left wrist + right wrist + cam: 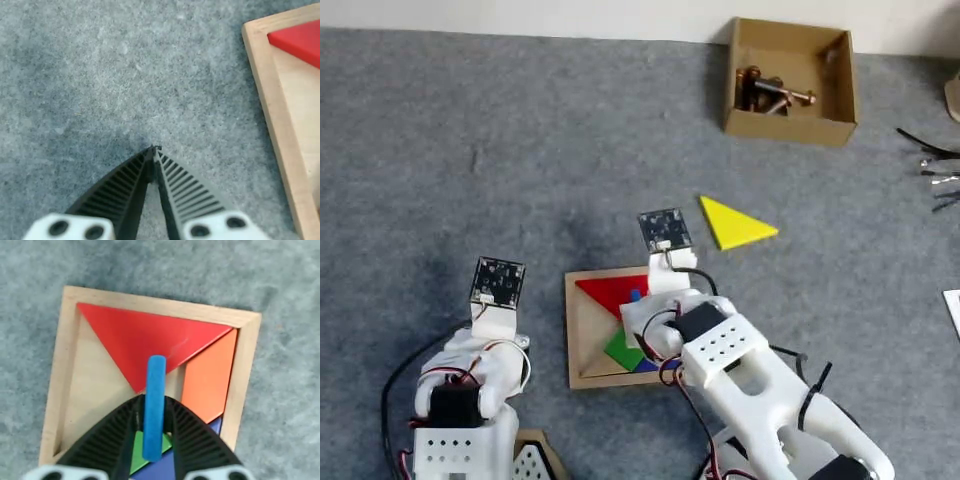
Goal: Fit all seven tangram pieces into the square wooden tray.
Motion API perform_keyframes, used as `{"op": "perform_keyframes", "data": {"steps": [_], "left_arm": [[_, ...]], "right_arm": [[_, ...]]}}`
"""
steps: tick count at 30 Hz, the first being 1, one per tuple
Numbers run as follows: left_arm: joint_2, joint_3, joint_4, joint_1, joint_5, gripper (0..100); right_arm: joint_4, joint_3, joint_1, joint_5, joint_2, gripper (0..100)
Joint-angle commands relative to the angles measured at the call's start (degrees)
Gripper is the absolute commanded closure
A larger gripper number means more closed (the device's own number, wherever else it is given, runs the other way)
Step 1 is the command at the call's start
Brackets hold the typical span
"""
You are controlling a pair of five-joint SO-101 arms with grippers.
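The square wooden tray (582, 330) lies on the grey carpet between the two arms; in it sit a red triangle (145, 342), an orange piece (207, 385), a green piece (137, 452) and a dark blue piece (216, 426). My right gripper (152, 402) hangs over the tray's middle, shut on a light blue piece (154, 405) held on edge, its tip above the red triangle's point. A yellow triangle (735, 224) lies on the carpet beyond the tray. My left gripper (154, 150) is shut and empty over bare carpet beside the tray's rim (272, 120).
A cardboard box (790, 82) with metal parts stands at the back right. Cables (932, 165) lie at the right edge. The carpet left of the tray and toward the back is free. A patterned object (532, 458) shows at the front by the left arm's base.
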Motion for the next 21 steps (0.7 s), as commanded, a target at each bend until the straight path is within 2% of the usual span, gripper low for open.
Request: {"op": "perform_keyframes", "data": {"steps": [1,4,16,18,21], "left_arm": [[-0.31,1.10,0.18,-0.84,0.53,99],[-0.31,1.10,0.18,-0.84,0.53,99],[-0.31,1.10,0.18,-0.84,0.53,99],[-0.31,1.10,0.18,-0.84,0.53,99],[-0.31,1.10,0.18,-0.84,0.53,99]], "right_arm": [[-1.36,-0.75,-0.75,0.00,-1.71,88.7],[-1.36,-0.75,-0.75,-0.09,-1.71,84.9],[-1.10,-1.01,-0.40,0.00,-2.33,85.0],[-1.01,-1.10,0.75,2.29,-2.42,85.0],[2.07,-1.27,4.70,11.78,-2.42,85.0]]}}
